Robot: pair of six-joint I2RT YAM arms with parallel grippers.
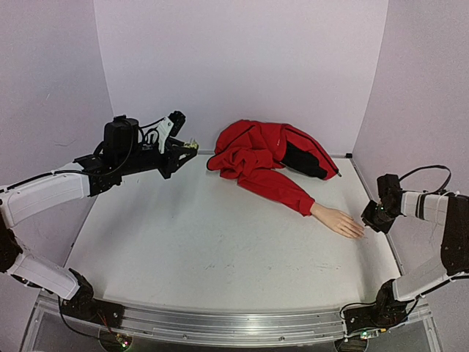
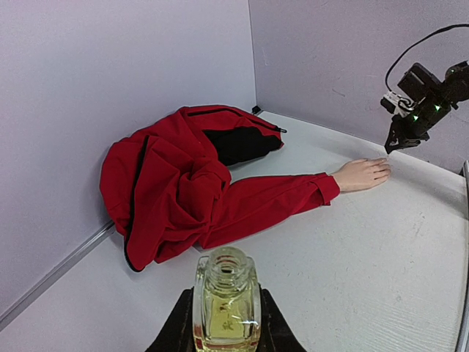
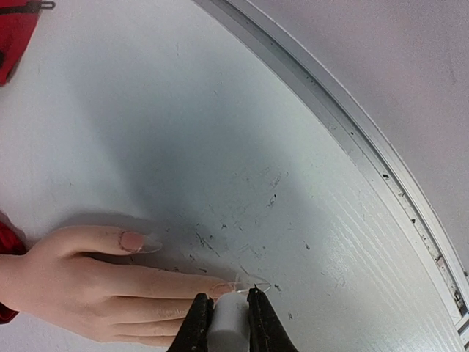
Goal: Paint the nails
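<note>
Left tool (image 2: 226, 331) pinches a clear yellowish glass bottle (image 2: 226, 293); right tool (image 3: 231, 326) pinches a white cylinder (image 3: 231, 317) at the glossy nails (image 3: 139, 241).

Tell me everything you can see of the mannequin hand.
The mannequin hand is pale, skin-coloured and smooth, like plastic. It lies flat, palm down, on the white table near its right edge, wrist tucked into the red sleeve. The fingers are straight and close together, and the thumb is spread apart, with a glossy pinkish nail. The right gripper, shut on a white brush, holds its bristles at one fingertip.
</note>
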